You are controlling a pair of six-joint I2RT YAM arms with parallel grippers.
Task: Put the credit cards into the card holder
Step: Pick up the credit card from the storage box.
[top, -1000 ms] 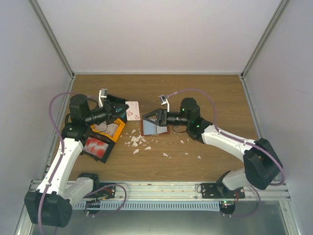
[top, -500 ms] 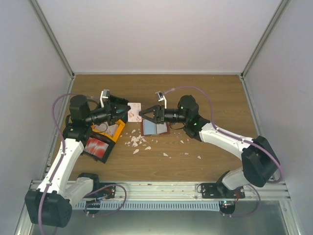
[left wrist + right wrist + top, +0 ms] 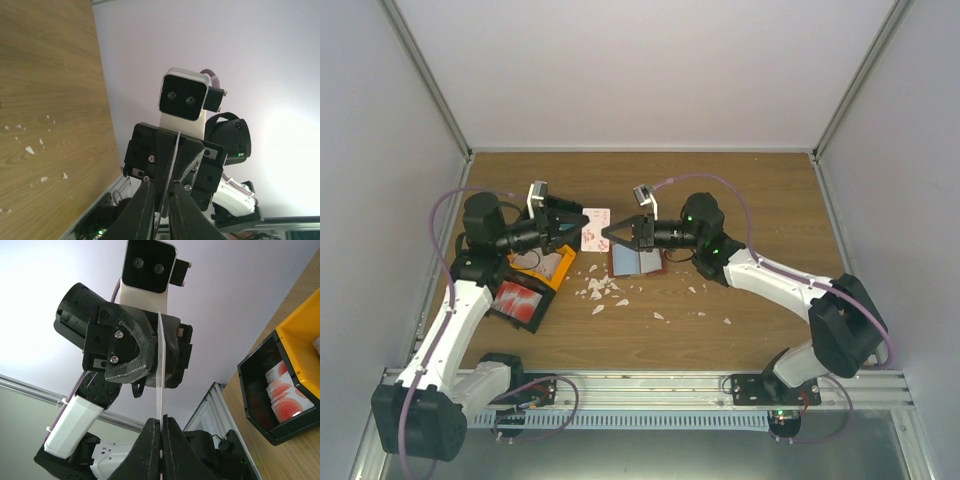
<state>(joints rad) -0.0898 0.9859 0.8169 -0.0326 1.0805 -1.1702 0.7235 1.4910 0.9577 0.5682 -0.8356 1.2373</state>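
Note:
A white credit card (image 3: 594, 228) with red marks hangs in the air between both grippers. My right gripper (image 3: 609, 232) is shut on its right edge; in the right wrist view the fingertips (image 3: 153, 426) pinch the edge-on card (image 3: 160, 365). My left gripper (image 3: 575, 224) stands around the card's left edge, and in the left wrist view its jaws are slightly apart with the thin card (image 3: 172, 155) in the gap. The reddish-brown card holder (image 3: 660, 268) lies on the table below the right gripper, with a pale blue card (image 3: 634, 262) on it.
A black-and-orange compartment tray (image 3: 556, 278) sits under the left arm, with red cards (image 3: 517, 300) in its black part; the tray (image 3: 260, 390) also shows in the right wrist view. White scraps (image 3: 600, 290) litter the wood in front of the card holder. Grey walls enclose the table.
My right gripper has moved left and shut on the raised card's edge. The left jaws, shut on the card before, have parted a little.

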